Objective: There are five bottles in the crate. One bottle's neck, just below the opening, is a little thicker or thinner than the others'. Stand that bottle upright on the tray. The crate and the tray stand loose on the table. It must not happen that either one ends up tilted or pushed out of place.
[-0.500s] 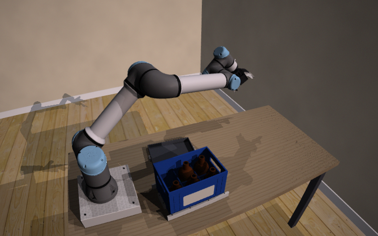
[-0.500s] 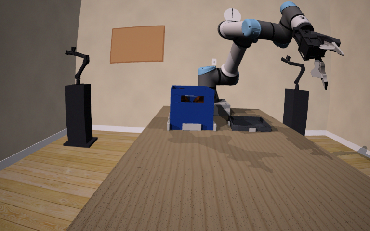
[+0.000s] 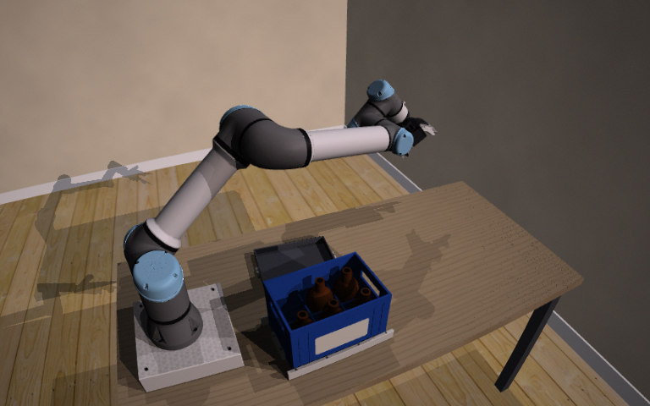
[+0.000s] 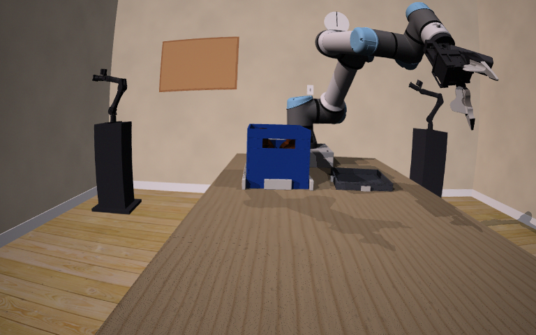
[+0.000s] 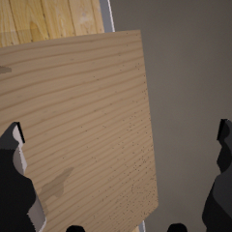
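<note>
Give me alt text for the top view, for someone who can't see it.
A blue bottle crate holding five brown bottles stands on a wooden table, beside a dark tray. A robot arm reaches past them, its gripper open.

Between the earlier top and exterior views and now, no change can be made out — neither in the arm (image 3: 352, 143) (image 4: 343, 84) and claw (image 3: 432, 129) (image 4: 484, 104) (image 5: 121, 130) nor on the bench (image 3: 479, 249) (image 4: 276, 256) (image 5: 87, 111).
</note>
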Controlling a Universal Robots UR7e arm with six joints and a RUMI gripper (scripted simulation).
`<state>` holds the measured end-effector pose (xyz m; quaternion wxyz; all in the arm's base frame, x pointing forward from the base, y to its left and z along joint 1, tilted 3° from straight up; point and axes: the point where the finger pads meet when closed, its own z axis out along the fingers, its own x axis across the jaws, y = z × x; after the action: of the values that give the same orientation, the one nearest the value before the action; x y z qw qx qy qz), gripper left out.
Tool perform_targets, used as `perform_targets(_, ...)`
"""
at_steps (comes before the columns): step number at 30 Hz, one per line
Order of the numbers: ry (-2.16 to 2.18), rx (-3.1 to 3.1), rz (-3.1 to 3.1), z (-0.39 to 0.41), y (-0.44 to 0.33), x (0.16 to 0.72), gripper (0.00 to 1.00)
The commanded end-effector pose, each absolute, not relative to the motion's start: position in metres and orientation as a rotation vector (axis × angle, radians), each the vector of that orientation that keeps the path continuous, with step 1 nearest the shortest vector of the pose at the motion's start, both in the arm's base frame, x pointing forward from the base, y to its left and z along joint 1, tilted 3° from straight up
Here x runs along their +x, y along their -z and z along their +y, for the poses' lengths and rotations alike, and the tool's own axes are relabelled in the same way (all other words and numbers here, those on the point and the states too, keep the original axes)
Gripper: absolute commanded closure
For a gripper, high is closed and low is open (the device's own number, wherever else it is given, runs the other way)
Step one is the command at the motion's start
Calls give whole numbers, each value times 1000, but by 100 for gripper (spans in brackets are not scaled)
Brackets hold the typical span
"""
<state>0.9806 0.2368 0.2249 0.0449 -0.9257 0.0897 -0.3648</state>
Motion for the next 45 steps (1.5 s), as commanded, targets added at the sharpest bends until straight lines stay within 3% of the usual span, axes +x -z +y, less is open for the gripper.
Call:
perform_targets(1,1117,-2826,274,237,-227,981,0)
perform_targets(11,1110,-2847,256,224,-228,977,0)
perform_targets(22,1061,-2955,155,157,-235,955,0)
perform_targets(36,883,-3153,-100,22,-244,877,0)
perform_targets(45,684,-3250,-331,-69,-246,789,0)
